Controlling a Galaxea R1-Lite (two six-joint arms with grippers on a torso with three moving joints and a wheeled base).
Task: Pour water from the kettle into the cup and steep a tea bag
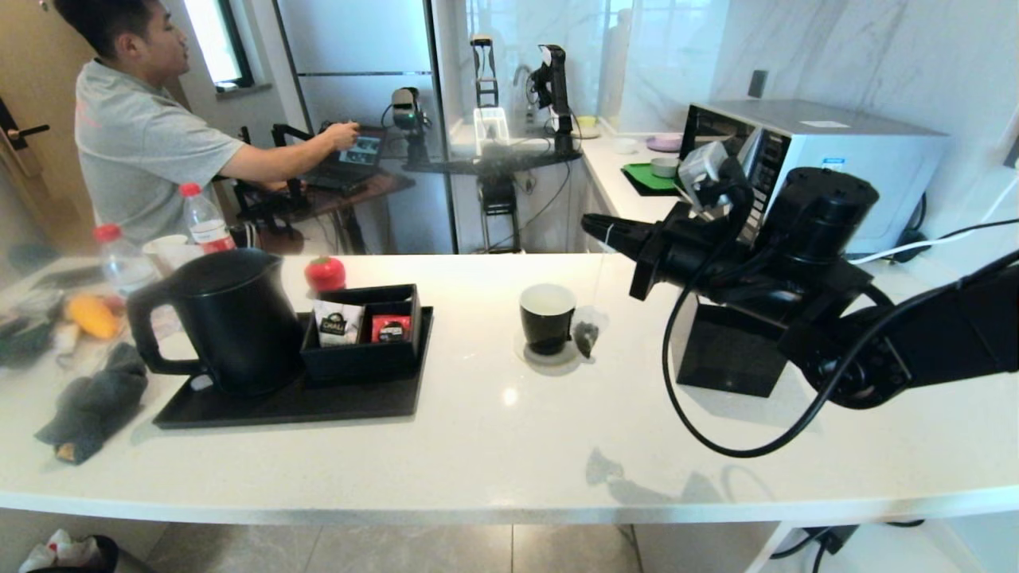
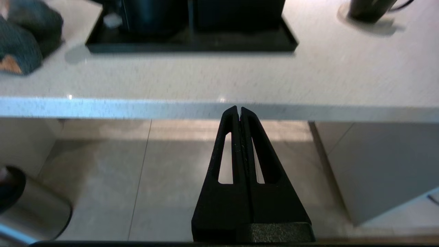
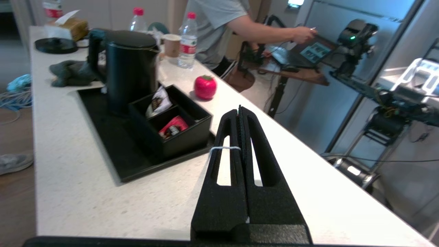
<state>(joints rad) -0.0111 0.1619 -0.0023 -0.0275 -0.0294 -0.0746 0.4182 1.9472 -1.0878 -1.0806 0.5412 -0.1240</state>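
On the white counter (image 1: 493, 446) the tea bag (image 1: 587, 337) hangs straight down beside the cup (image 1: 547, 317) — its string (image 3: 224, 148) pinched in the closed right gripper (image 1: 593, 226). Left gripper (image 2: 239, 109) — closed, below the counter edge.

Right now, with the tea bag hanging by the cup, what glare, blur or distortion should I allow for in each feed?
Head view: smeared along the left edge around the bottles; small glare spot on the counter; the counter's front edge bows. Left wrist view: the tray looks soft and motion-blurred, the left gripper crisp. Right wrist view: bright counter, thin string across the right gripper.
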